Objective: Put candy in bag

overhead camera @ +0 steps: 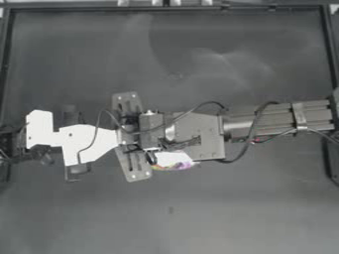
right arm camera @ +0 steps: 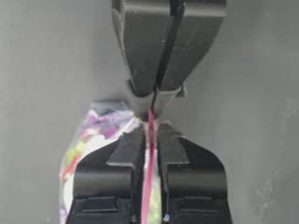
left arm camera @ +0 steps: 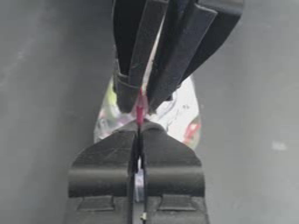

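Both grippers meet near the middle of the dark table [overhead camera: 79,208], the left pinched tight on the pink-red seal strip [right arm camera: 150,127] of the bag [overhead camera: 173,160], the right slightly open around it. The left gripper [left arm camera: 139,127], reaching in from the left, has its jaws pressed together with only the thin strip between them. The right gripper [right arm camera: 150,127], reaching in from the right, is slightly open, the strip running down between its narrow jaws. In each wrist view the other arm's jaws show just beyond, also at the strip, so the two pairs nearly touch tip to tip.

The bag hangs below the grippers; from above only a small part of it shows under the right arm's wrist, with colourful sweets [right arm camera: 88,131] showing through the clear plastic.

The candy cannot be picked out apart from the mixed sweets in any view. No brand, label or writing can be read on the bag or the arms.
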You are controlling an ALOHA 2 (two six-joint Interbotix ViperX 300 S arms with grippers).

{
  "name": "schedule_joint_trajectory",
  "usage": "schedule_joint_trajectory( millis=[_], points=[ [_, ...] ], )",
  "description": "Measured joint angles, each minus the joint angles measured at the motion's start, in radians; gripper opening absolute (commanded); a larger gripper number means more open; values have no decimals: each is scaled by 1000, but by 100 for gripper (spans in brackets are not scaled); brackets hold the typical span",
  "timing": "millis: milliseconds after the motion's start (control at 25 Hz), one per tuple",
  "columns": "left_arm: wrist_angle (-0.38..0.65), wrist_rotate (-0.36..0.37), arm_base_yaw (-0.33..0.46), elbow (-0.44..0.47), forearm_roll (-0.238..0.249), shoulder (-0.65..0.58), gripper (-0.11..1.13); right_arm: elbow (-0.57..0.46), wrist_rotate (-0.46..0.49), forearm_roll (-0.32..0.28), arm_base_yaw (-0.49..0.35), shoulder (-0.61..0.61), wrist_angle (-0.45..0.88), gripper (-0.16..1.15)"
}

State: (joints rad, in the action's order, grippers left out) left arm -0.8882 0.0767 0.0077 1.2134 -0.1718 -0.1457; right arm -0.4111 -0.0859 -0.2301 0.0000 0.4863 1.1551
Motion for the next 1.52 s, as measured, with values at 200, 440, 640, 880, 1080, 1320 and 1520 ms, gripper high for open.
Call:
schedule_joint_trajectory(
  millis=[200, 440, 640, 880, 1080, 1320, 1520],
  points=[
    [0, -2, -2, -2, 0, 0, 22, 2, 0, 0, 0, 0, 2, 39],
    [0, -2, -2, -2, 0, 2, 21, 21, 0, -2, 0, -3, -3, 39],
    [0, -2, -2, -3, 0, 2, 21, 52, 21, -8, 2, -28, -8, 39],
    [-2, 0, -2, -6, 0, 2, 21, 100, 34, -15, 2, -54, -23, 39],
    [0, -2, -2, -9, 0, 2, 21, 140, 51, -17, 0, -77, -41, 39],
    [-2, -2, -3, -11, 0, 2, 21, 187, 69, -29, 0, -107, -57, 39],
    [-2, -2, -3, -11, 0, 2, 21, 238, 89, -32, 0, -138, -77, 39]
  ],
)
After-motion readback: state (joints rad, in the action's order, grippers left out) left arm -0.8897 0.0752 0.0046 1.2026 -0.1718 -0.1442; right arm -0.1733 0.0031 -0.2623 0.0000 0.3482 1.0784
